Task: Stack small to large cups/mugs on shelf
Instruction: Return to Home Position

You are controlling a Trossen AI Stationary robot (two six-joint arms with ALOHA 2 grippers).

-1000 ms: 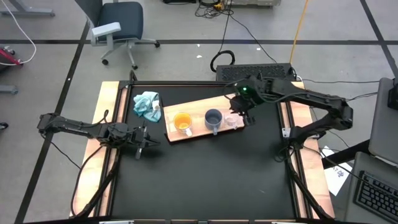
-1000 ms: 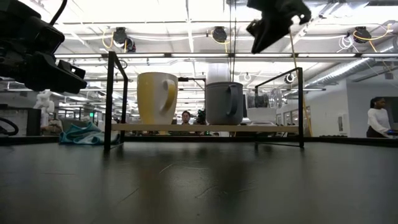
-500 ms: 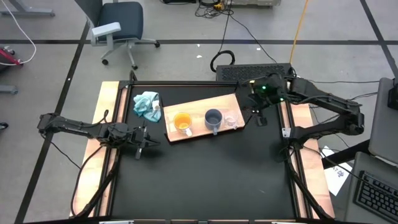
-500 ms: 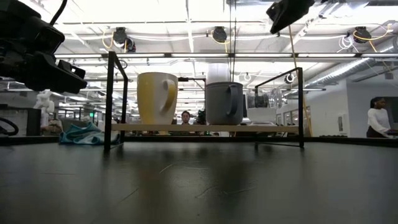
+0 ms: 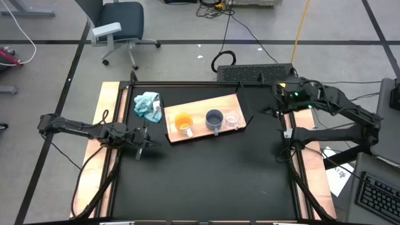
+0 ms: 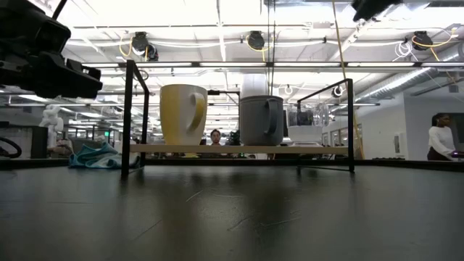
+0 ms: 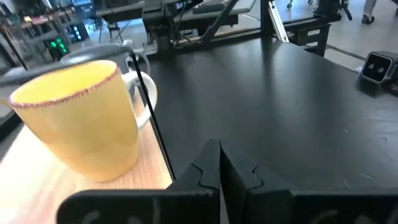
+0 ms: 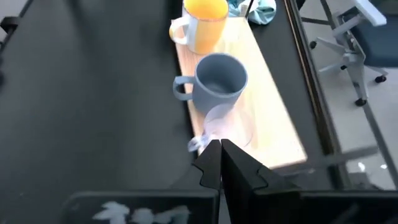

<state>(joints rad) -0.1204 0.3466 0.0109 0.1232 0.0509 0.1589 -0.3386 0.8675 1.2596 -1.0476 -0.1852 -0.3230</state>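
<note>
Right end effector [image 8: 219, 163], fingers closed and empty, is held high by the tabletop's [image 5: 206, 181] right edge, apart from the shelf [image 5: 203, 105]; left end effector [image 7: 219, 169], likewise closed, is held low at the left edge; orange mug [image 5: 183, 123], grey-blue mug [image 5: 214, 119] and clear glass cup [image 5: 233, 120] are set in a row on the shelf; a light-blue cloth [image 5: 148, 105] lies beside its left end.

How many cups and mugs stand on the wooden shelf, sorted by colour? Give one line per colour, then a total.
Yellow-orange mug: 1
Grey-blue mug: 1
Clear glass cup: 1
Total on the shelf: 3
</note>
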